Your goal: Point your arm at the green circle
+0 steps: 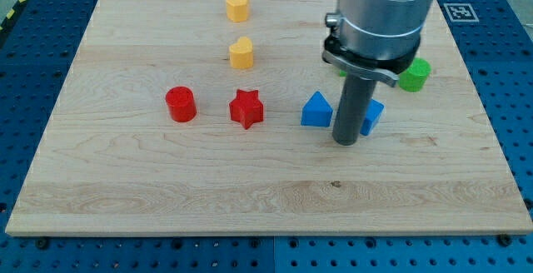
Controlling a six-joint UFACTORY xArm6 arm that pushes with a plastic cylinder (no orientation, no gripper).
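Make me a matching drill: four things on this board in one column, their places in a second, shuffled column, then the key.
1. green circle
2. red star
3. red cylinder
4. my tip

A. furthest toward the view's left of the four
B. between the two blue blocks
C. at the view's right, partly behind the arm
D. below the two yellow blocks

Pairs: 1-C, 2-D, 3-A, 4-B

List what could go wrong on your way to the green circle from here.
1. My tip sits between two blue blocks, one at the view's left and one at the right, so heading up-right could shove the right one.
2. That shoved block might then knock the green circle away.
3. The arm's body hides another green piece, so I could bump it unseen.
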